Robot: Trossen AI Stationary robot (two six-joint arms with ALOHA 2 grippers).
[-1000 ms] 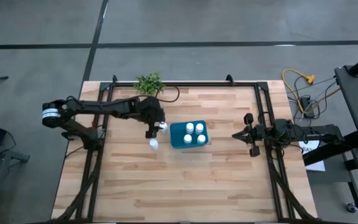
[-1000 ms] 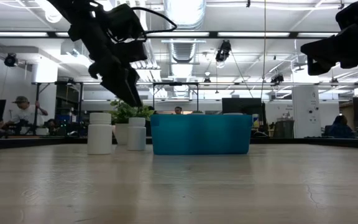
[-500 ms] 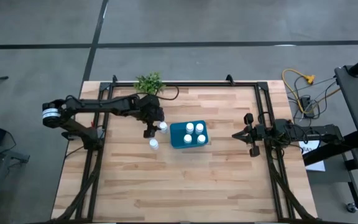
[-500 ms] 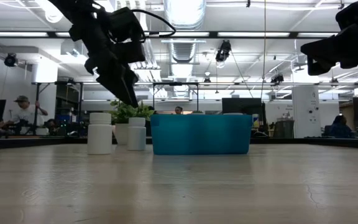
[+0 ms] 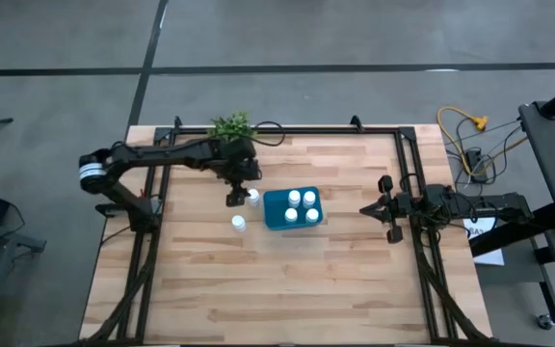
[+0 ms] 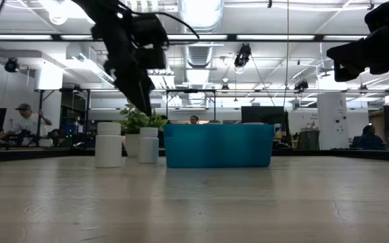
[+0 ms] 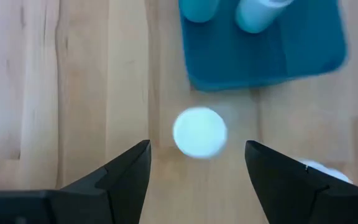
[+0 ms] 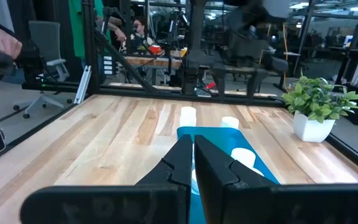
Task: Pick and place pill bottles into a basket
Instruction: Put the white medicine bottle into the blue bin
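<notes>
The wooden desk (image 5: 287, 280) carries a teal basket (image 5: 279, 217) near its middle, four pill bottles standing inside it. The left gripper (image 5: 236, 199) hangs above the desk with its jaws released — spread over a white bottle (image 7: 199, 132) just beside the basket's wall. Another bottle (image 5: 238, 223) stands near it. The right gripper (image 5: 367, 209) waits at the desk's right side, jaws clenched — empty.

Four white pill bottles (image 5: 300, 206) in teal basket (image 5: 274, 214), two (image 5: 245, 209) outside.
</notes>
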